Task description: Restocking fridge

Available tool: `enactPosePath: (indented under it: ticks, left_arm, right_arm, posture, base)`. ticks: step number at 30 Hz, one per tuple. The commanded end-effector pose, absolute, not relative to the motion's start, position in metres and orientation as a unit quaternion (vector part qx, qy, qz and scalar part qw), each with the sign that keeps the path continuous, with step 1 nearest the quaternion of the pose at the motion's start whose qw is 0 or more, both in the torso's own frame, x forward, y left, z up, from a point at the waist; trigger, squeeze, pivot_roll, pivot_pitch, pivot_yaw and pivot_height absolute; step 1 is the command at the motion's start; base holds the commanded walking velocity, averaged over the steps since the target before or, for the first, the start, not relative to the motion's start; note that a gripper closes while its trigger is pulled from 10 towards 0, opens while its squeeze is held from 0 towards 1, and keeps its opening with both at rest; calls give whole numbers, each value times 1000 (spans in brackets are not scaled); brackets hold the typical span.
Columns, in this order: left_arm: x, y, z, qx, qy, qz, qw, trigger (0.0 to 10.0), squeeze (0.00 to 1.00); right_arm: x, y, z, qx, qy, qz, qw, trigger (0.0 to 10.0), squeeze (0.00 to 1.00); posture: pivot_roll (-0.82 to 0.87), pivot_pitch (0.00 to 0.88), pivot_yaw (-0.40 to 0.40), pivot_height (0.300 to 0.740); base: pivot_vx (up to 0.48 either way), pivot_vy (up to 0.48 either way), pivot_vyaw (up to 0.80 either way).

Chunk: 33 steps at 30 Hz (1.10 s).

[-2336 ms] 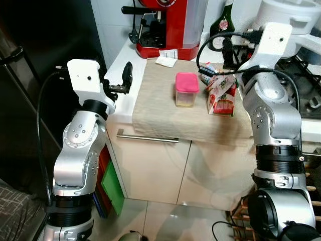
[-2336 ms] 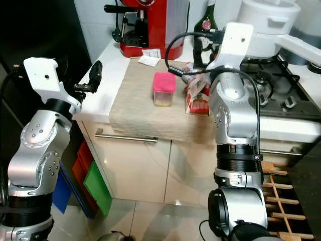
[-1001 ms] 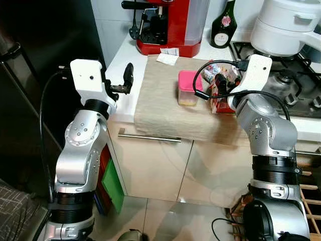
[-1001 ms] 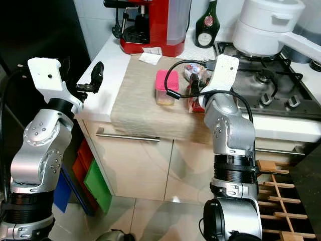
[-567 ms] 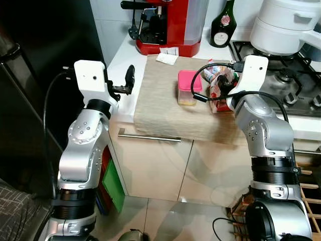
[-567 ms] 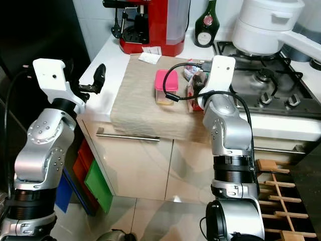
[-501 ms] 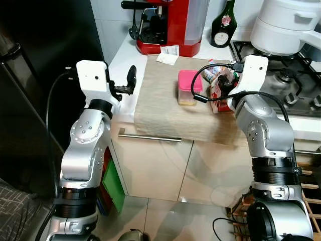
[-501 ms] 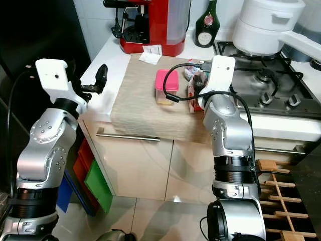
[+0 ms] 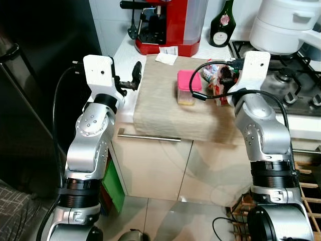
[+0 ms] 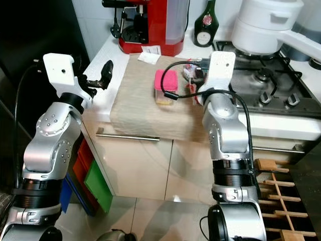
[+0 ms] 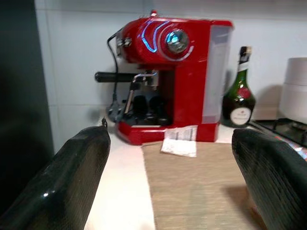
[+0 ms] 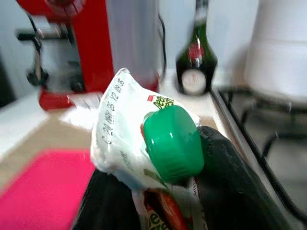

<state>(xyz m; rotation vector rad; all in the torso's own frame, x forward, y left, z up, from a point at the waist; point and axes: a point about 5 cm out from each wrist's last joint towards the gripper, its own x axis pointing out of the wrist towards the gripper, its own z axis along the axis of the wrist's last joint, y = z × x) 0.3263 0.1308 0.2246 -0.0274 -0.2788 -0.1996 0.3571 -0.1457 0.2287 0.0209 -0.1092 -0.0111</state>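
Above the beige mat at upper centre of the frame, the right gripper (image 12: 158, 201) has its fingers closed around the green-capped carton (image 12: 144, 139), held up off the mat beside the pink-lidded container (image 9: 187, 88); the left gripper (image 9: 135, 82), fingers spread and empty, hovers well apart at the mat's left edge, leaving the right arm nearer.

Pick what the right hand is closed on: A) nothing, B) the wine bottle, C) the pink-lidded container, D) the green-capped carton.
D: in the right wrist view, the right hand has its black fingers pressed on either side of the green-capped carton.
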Motion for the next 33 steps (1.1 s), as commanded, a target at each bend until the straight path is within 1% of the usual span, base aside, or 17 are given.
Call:
enactPosePath:
  ticks: [1,2,3,5,6,8,9,10,12,14,18,20,27,33]
  left_arm:
    - [329,127,230,-9,-150,-109,983,10000,0]
    - [329,127,230,-9,-150,-109,983,10000,0]
    - [329,127,230,-9,-150,-109,983,10000,0]
    - [330,127,229,-5,-151,-108,983,10000,0]
    - [329,126,229,-3,-153,-111,982,10000,0]
    - [327,124,228,3,-156,-118,981,10000,0]
    - [325,124,227,3,-156,-121,980,10000,0]
    - [324,124,226,7,-155,-122,980,10000,0]
    - [322,124,225,8,-156,-125,980,10000,0]
    - [319,124,226,9,-166,-128,978,10000,0]
    - [315,121,231,18,-185,-134,973,10000,0]
    - [315,121,234,20,-193,-133,972,10000,0]
    - [319,119,227,1,-174,-133,976,10000,0]
    - [321,118,224,-10,-166,-140,976,10000,0]
  right_arm:
    - [354,-142,260,-8,-149,-17,989,0,0]
    - [352,-142,268,-15,-176,-21,984,0,0]
    - [352,-142,268,-15,-176,-21,984,0,0]
    - [345,-143,281,-20,-232,-31,972,0,0]
    - [336,-148,288,-34,-273,-45,960,0,0]
    - [321,-160,287,-70,-306,-88,945,0,0]
    - [316,-167,277,-79,-299,-108,945,8510,0]
    - [310,-174,266,-85,-288,-130,945,10000,0]
    - [302,-180,250,-91,-278,-151,944,10000,0]
    - [293,-180,235,-102,-268,-153,946,10000,0]
    - [287,-179,224,-125,-270,-145,944,10000,0]
    - [286,-182,222,-134,-274,-142,942,10000,0]
    - [285,-179,222,-151,-277,-137,939,10000,0]
    - [290,-176,217,-141,-269,-126,944,10000,0]
  posture:
    - [-25,0,59,740]
    - [-24,0,58,740]
    - [-24,0,58,740]
    - [-21,0,54,740]
    - [-17,0,47,740]
    - [-17,0,47,740]
    - [-15,0,41,740]
    - [-13,0,37,740]
    - [-13,0,37,740]
    - [-16,0,40,740]
    - [-20,0,39,740]
    - [-19,0,38,740]
    - [-29,0,37,740]
    - [-34,0,41,740]
  base:
    - [0,0,0]
    - [0,0,0]
    - [0,0,0]
    - [0,0,0]
    - [0,0,0]
    - [0,0,0]
    - [0,0,0]
    - [0,0,0]
    - [0,0,0]
    - [0,0,0]
    - [0,0,0]
    - [0,0,0]
    - [0,0,0]
    - [-245,0,0]
